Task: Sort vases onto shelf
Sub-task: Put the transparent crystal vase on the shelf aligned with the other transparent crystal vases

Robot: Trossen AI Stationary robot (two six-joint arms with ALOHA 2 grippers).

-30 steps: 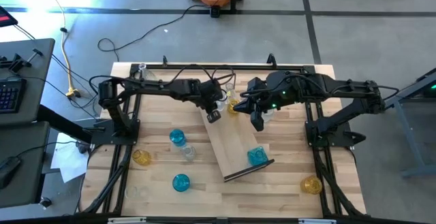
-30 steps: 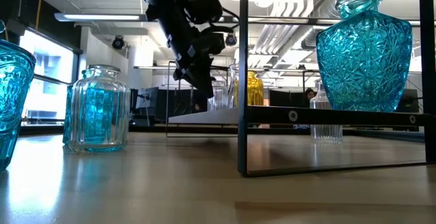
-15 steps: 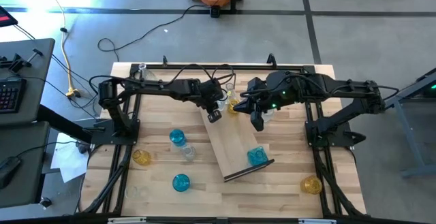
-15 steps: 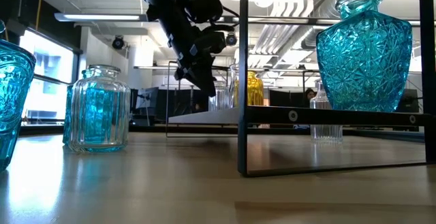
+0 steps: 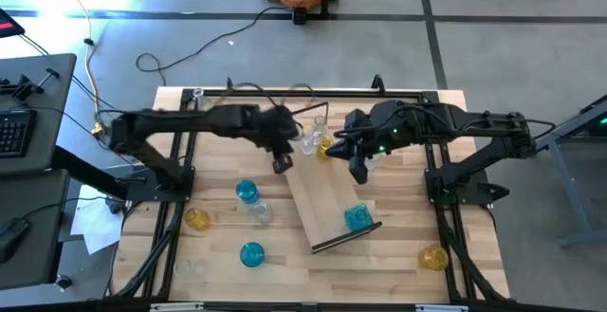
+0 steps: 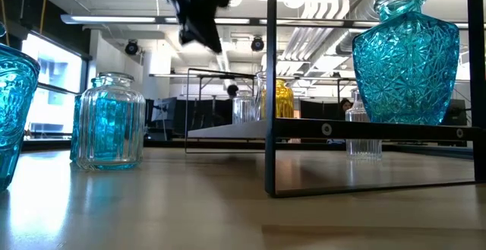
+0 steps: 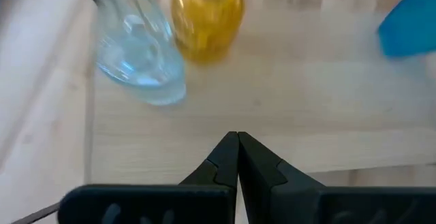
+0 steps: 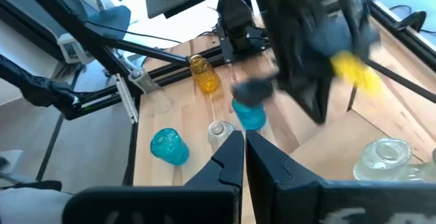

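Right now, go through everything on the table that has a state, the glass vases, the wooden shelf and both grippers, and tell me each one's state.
Light-wood shelf plank: raised at a slant above the table on a black frame.
Faceted blue glass vase: upright on the shelf.
Amber-yellow glass vase: upright at the shelf's far end.
Clear glass vase: beside the amber one.
Left gripper: shut, empty, blurred in motion.
Right gripper: shut, empty, above the shelf.

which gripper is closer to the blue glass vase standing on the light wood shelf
The right. The right gripper hangs just beyond the blue glass vase, over the light wood shelf; the left gripper is farther away, off the shelf's far corner.
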